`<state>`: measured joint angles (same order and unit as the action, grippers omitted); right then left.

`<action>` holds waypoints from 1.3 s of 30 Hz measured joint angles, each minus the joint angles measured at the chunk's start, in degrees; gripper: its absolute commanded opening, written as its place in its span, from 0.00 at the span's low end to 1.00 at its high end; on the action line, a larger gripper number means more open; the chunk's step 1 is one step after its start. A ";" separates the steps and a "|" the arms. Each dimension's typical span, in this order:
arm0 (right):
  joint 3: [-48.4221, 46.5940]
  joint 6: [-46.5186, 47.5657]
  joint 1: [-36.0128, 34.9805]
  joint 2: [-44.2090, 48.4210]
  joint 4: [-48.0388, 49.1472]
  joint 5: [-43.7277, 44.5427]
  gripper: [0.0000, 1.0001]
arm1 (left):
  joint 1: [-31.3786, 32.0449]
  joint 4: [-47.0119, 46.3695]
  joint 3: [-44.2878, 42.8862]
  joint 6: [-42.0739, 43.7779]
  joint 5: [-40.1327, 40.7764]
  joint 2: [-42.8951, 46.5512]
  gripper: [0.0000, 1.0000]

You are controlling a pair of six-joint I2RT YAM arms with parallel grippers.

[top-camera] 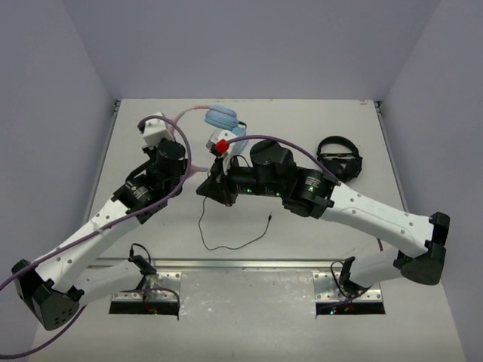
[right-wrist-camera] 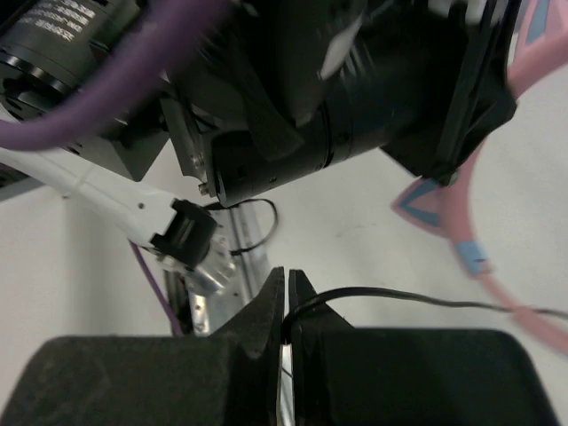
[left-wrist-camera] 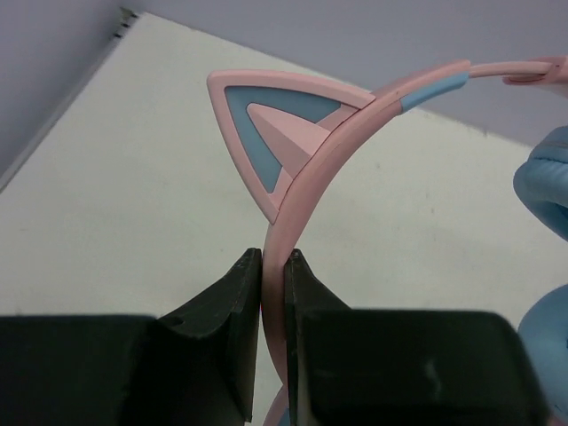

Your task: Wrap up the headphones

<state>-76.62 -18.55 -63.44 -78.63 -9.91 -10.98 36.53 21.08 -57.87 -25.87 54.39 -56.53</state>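
Observation:
The headphones are held up in the air, left of the back middle, with a light-blue ear cup (top-camera: 223, 118) and a pink headband (top-camera: 183, 115). My left gripper (top-camera: 189, 167) is shut on the headband (left-wrist-camera: 306, 169) just below a cat ear (left-wrist-camera: 271, 133); its gripper point in the wrist view (left-wrist-camera: 273, 271) lies on the band. A blue ear cup (left-wrist-camera: 546, 182) shows at the right edge. My right gripper (top-camera: 208, 188) is shut on the thin black cable (right-wrist-camera: 426, 300) near its fingertips (right-wrist-camera: 286, 297). The loose cable (top-camera: 226, 246) trails over the table to its plug (top-camera: 270, 219). A cat ear (right-wrist-camera: 435, 209) shows in the right wrist view.
All-black headphones (top-camera: 339, 158) lie at the right back of the table (top-camera: 317, 121). Grey walls close the table at the back and both sides. The two arms' mounting plates (top-camera: 241, 264) line the near edge. The left arm (right-wrist-camera: 293, 98) fills the top of the right wrist view.

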 measured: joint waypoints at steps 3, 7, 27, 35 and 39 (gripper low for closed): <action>-5.51 6.36 1.60 0.46 -7.08 3.61 0.01 | 0.02 -1.14 -0.13 7.30 -10.54 -3.91 0.00; -6.03 13.64 7.82 3.58 -16.13 6.23 0.01 | 0.17 -0.13 -2.69 14.73 -24.61 -9.70 0.01; -6.60 30.16 12.66 5.77 -32.52 23.06 0.01 | 1.90 3.58 -1.42 27.74 -29.35 -3.13 0.00; -8.07 33.70 15.69 0.20 -30.05 30.84 0.01 | 12.70 1.42 -0.04 29.33 -28.39 -1.55 0.00; -6.29 34.75 18.01 0.28 -28.11 28.39 0.01 | 12.46 0.70 0.46 29.94 -29.81 1.49 0.00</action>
<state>-82.91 16.21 -45.43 -78.35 -38.02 17.41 48.99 21.78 -57.41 4.08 24.58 -55.05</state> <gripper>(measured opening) 0.014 0.112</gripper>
